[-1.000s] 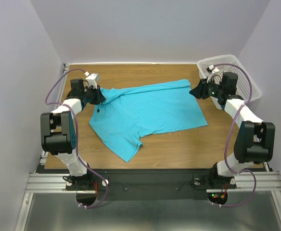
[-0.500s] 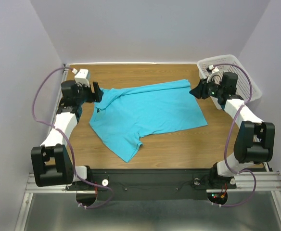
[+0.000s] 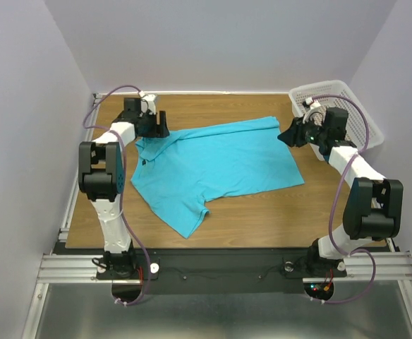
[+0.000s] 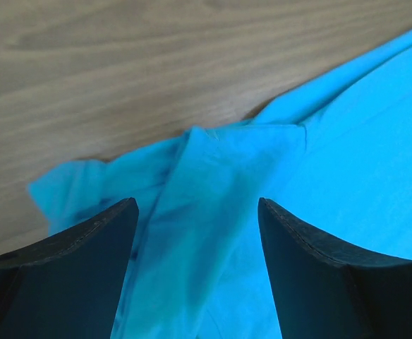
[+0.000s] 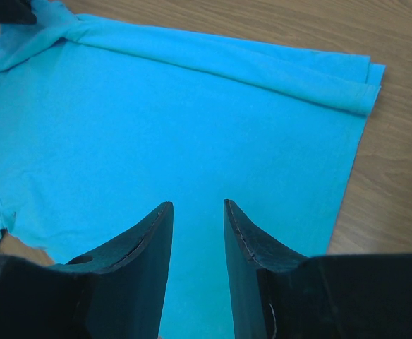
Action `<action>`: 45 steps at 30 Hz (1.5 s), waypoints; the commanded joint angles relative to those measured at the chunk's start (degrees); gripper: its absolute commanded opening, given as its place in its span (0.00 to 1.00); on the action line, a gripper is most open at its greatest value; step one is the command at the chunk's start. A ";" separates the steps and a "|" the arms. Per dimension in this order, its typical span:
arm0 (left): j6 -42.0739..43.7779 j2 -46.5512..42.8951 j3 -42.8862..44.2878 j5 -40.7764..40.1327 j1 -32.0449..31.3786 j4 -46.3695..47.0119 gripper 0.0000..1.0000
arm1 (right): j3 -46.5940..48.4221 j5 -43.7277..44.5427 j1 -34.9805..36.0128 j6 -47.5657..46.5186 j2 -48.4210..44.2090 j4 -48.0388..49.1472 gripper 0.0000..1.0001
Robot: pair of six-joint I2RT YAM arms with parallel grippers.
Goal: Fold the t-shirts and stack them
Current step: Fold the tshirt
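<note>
One turquoise t-shirt (image 3: 220,159) lies spread on the wooden table (image 3: 262,219), its far edge folded over and one sleeve pointing toward the near side. My left gripper (image 3: 161,128) hovers open over the shirt's far left corner. In the left wrist view its fingertips (image 4: 197,203) straddle a rumpled fold of t-shirt (image 4: 347,141) without touching it. My right gripper (image 3: 286,135) sits at the shirt's right edge. In the right wrist view it (image 5: 198,203) is open by a narrow gap above flat t-shirt (image 5: 156,127), holding nothing.
A white perforated basket (image 3: 333,86) stands at the table's far right corner, just behind the right arm. Bare wood (image 4: 121,63) runs along the far side and near edge. Grey walls close in the table on three sides.
The left gripper opened and let go of the shirt's left corner, then shifted right and farther back as its arm swung round. The right arm stayed still.
</note>
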 commanded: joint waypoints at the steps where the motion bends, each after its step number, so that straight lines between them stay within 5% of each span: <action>1: 2.37 -0.31 5.78 -5.28 -2.28 -3.50 0.80 | -0.27 -0.35 -0.02 -0.74 -0.13 1.97 0.41; 11: 4.05 4.88 10.09 -12.76 -4.39 -4.73 0.75 | -0.44 -0.62 -0.19 -0.65 0.04 1.97 0.41; 20: 4.93 7.26 12.73 -7.76 -5.18 -7.02 0.61 | -0.62 -0.62 -0.37 -0.74 0.04 1.88 0.41; 25: 5.28 7.87 12.99 -5.56 -5.36 -7.89 0.48 | -0.62 -0.62 -0.63 -0.56 -0.13 1.88 0.41; 30: 5.54 6.39 12.47 -4.68 -5.36 -7.99 0.10 | -0.71 -0.71 -0.81 -0.47 -0.40 1.97 0.41; 32: 6.07 4.54 12.03 -4.33 -5.36 -7.63 0.03 | -0.71 -0.79 -0.90 -0.39 -0.40 1.88 0.41; 45: 10.37 -10.67 -5.70 8.93 -5.45 -4.47 0.00 | -0.80 -1.41 -1.42 -0.39 -1.01 1.88 0.40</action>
